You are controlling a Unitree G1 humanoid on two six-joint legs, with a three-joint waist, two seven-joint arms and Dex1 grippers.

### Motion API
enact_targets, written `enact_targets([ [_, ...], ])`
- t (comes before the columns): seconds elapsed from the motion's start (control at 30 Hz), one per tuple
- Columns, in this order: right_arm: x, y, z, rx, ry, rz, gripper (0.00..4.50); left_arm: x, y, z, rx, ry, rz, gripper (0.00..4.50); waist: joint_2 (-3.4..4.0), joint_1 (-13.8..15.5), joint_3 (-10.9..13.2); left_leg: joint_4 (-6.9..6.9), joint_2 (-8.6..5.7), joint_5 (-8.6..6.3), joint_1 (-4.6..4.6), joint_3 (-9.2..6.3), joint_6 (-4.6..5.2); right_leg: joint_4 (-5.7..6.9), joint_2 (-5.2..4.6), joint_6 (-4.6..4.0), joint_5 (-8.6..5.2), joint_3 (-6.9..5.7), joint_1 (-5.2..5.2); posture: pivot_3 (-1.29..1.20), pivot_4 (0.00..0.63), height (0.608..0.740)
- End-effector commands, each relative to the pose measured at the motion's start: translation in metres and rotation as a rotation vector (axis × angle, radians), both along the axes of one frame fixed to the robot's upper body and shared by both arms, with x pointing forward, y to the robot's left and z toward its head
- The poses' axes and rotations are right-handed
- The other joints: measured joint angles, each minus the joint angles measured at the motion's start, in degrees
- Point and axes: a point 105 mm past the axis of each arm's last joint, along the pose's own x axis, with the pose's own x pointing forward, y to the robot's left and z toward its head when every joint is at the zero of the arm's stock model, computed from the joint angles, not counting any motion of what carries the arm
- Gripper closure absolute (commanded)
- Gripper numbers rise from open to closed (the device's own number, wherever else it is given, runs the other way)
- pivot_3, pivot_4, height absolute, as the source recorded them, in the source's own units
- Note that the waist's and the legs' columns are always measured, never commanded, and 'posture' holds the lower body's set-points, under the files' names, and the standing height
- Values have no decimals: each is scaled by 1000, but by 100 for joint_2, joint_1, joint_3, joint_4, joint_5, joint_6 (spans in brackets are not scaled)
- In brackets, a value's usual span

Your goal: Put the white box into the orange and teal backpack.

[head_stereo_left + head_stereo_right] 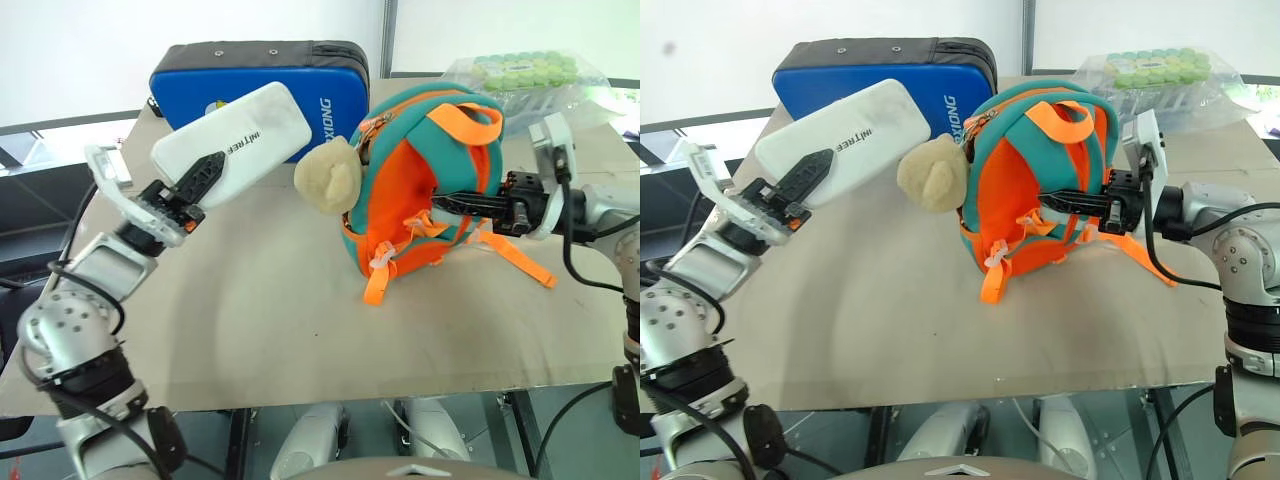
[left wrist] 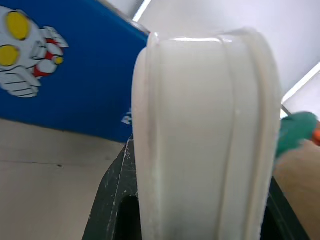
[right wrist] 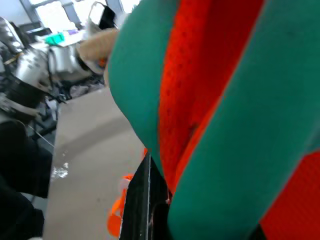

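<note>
Left gripper (image 1: 197,190) holds the white box (image 1: 232,142) by one end, up off the table (image 1: 260,310), with its black fingers pinched on both flat sides. The box sticks out past the fingers and tilts up toward the backpack (image 1: 425,185). Just beyond the box's far end hangs a tan plush toy (image 1: 328,175), and behind the box stands a blue case (image 1: 255,80). Right gripper (image 1: 1072,200) is closed tight on the backpack's teal side, holding the bag upright on the table.

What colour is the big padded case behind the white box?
Blue, with a dark edge; clearest in the left eye view.
</note>
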Motion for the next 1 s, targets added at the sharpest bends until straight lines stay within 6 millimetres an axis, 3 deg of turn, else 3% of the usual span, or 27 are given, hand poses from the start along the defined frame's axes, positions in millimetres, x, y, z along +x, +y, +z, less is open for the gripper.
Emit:
enact_targets([
  [0.03, -6, 2, 6, -11, -57, 4, 4459, -27, -9, 21, 63, -86, -141, 3450, 0, 0, 0, -1, 0, 0, 4, 1, 0, 1, 0, 0, 0, 2, 2, 0, 150, 739],
  [0.27, -10, 2, 0, -15, -27, 12, 4459, -54, -18, 27, 160, -87, -285, 3450, 1, 5, 0, -2, 0, 0, 4, 1, 0, -4, 0, -1, -1, 2, 3, 0, 150, 739],
  [0.43, -10, 2, 1, -10, -22, 15, 4459, -60, -15, 34, 166, -109, -306, 3450, 1, 2, 1, -4, 1, 0, 5, 1, 0, -4, 0, -1, -1, 2, 3, 0, 150, 739],
  [0.63, -8, 2, 1, -8, -21, 14, 4459, -85, -45, 32, 171, -92, -526, 3450, 4, 16, 3, -8, 1, -1, 2, 3, 1, -11, -1, -1, -1, 4, 1, 0, 150, 739],
  [0.73, -8, 3, 1, -6, -20, 14, 4459, -83, -48, 28, 234, -92, -516, 3450, 4, 13, 2, -7, 1, -1, 5, 3, 1, -7, -1, -1, -1, 3, 3, 0, 150, 739],
  [1.0, -11, 2, 1, -4, -15, 17, 4459, -47, -47, 21, 420, -204, -300, 3450, 4, 29, 2, -6, 1, -1, 8, 9, 1, -6, -2, -2, 0, 8, 6, 0, 150, 739],
])
